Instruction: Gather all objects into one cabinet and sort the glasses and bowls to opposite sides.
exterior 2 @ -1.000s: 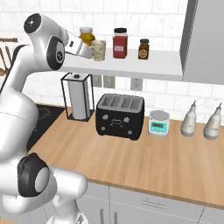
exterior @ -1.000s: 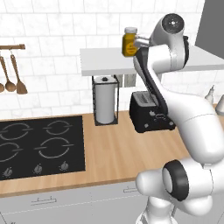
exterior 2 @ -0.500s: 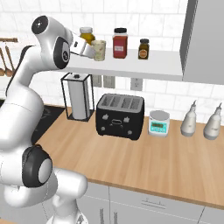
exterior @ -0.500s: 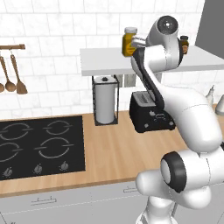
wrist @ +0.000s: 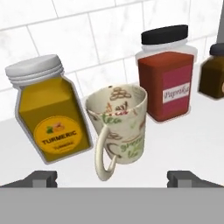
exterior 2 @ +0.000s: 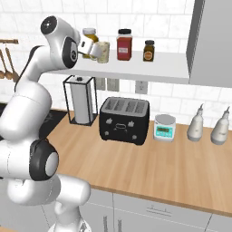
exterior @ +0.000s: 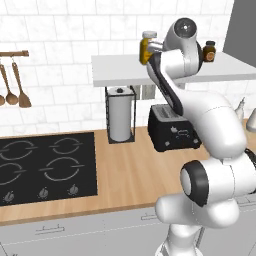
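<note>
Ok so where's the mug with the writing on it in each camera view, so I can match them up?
Left base view: I can't make the mug out; the arm covers that stretch of the shelf.
Right base view: the mug stands on the shelf, upper middle-left, just right of the yellow jar.
Hand view: centre, handle toward the camera.
Shared landmark: the yellow jar, beside the mug, in all three views.

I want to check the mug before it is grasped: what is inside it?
The mug looks empty: its open top shows only the printed inner wall. The bottom of the mug is hidden by its front wall.
</note>
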Motion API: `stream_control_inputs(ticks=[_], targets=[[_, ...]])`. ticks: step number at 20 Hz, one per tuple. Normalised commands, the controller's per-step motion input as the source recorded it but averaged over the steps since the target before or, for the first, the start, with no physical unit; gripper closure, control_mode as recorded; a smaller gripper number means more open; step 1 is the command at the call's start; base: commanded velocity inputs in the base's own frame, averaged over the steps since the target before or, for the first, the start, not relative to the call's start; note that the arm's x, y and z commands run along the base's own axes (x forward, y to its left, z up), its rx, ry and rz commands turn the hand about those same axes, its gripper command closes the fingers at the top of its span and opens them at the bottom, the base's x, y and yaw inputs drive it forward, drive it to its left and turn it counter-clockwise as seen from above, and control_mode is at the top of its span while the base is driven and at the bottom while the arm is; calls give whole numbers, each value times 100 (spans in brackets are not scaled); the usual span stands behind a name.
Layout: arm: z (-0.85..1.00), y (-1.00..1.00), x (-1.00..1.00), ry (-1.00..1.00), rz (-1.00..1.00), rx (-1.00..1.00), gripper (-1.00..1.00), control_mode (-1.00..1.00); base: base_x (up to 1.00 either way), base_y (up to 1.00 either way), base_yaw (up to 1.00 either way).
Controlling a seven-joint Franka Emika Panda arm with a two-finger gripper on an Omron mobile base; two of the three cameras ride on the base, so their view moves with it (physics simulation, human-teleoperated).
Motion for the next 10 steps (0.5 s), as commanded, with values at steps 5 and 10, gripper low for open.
stream_control_inputs(ticks=[5,10], targets=[[-2,0,22,1,-1,0,-100,-100,0,0,0],[-8,0,25,3,-1,0,-100,-100,0,0,0]])
